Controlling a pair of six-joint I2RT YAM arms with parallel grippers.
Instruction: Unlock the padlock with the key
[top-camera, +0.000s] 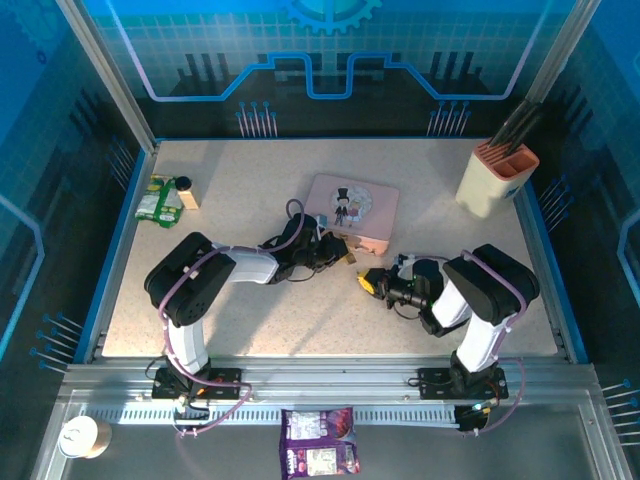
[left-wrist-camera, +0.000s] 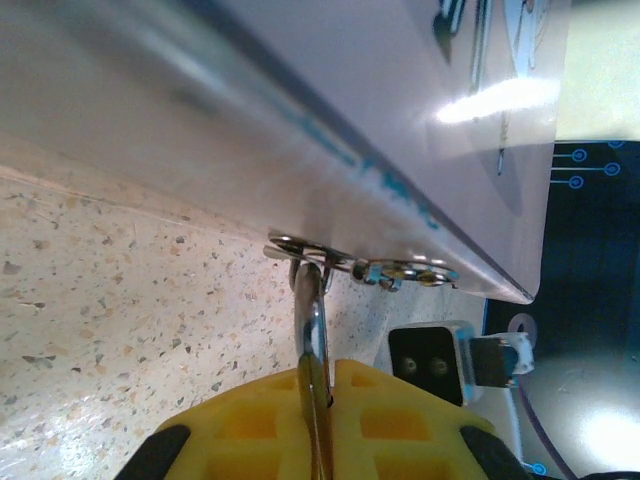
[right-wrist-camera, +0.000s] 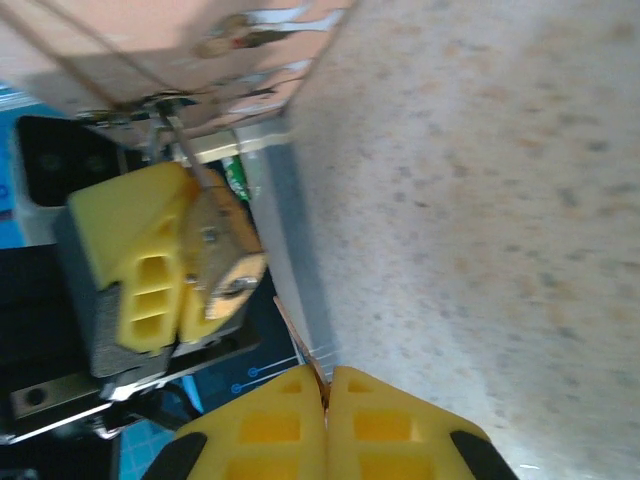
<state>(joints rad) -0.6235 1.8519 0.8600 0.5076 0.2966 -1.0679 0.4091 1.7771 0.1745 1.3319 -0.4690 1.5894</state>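
Left jaws clamp the brass padlock (right-wrist-camera: 228, 262); right jaws pinch the thin key (right-wrist-camera: 298, 340).

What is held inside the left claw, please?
The padlock: its silvery shackle runs from the left claw up to the clasp of the pink box. In the left wrist view the fingers cover its brass body.

Speckled tbl (top-camera: 300, 320), pink box (top-camera: 352, 208), beige holder (top-camera: 490, 185), pkts (top-camera: 155, 203)

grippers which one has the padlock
The left gripper, shut on the padlock hanging from the clasp of the pink box; the right gripper pinches the key.
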